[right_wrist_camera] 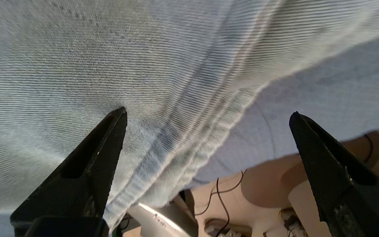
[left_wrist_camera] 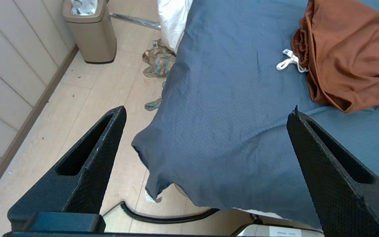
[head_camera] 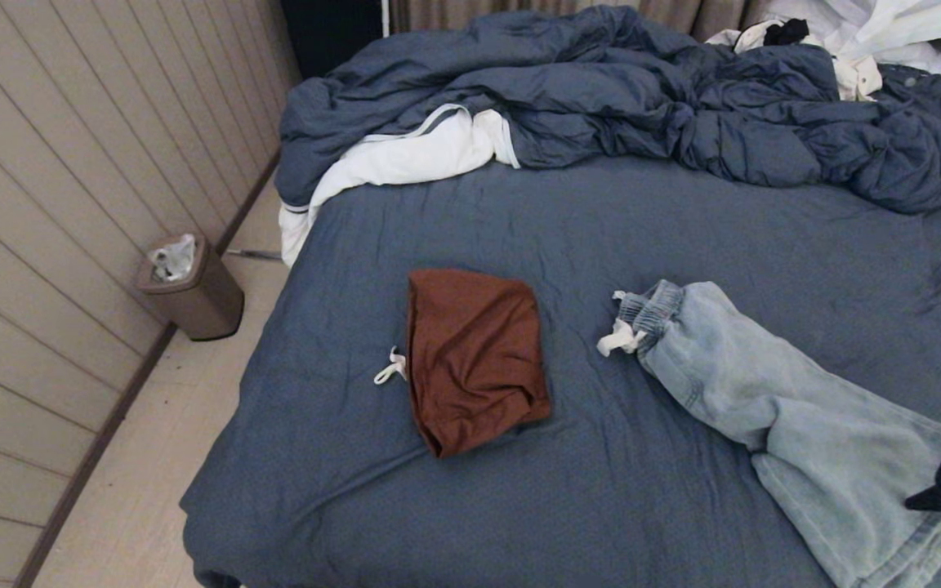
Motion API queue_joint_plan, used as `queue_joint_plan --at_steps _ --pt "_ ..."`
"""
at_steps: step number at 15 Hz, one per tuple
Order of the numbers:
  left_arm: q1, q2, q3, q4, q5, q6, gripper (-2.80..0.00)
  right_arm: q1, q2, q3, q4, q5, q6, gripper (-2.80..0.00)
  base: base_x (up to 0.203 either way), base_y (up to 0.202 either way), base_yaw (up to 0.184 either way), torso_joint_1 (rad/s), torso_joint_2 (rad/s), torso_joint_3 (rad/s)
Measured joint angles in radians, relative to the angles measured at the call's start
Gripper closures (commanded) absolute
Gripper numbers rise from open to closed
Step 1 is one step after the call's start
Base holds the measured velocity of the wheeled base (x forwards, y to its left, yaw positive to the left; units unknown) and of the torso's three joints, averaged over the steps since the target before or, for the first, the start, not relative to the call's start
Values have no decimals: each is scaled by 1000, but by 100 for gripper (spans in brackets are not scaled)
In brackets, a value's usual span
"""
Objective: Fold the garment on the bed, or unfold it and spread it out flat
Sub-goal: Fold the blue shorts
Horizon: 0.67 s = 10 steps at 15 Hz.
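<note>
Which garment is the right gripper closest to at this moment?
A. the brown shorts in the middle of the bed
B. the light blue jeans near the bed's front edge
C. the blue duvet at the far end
B: the right gripper hangs open just over the light blue jeans, whose denim fills the right wrist view.

My right gripper [right_wrist_camera: 206, 115] is wide open, low at my right edge; left gripper [left_wrist_camera: 206, 113] is open too, looks parked.
</note>
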Motion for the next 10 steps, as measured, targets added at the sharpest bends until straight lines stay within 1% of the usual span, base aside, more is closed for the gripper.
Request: queue_joint_plan --at_steps 6,10 --pt "0 0 0 0 0 0 -280 34 64 56 -146 2 0 -280 0 0 0 0 0 0" --pt "0 0 0 0 0 0 -280 38 103 61 -169 3 3 -280 0 0 0 0 0 0"
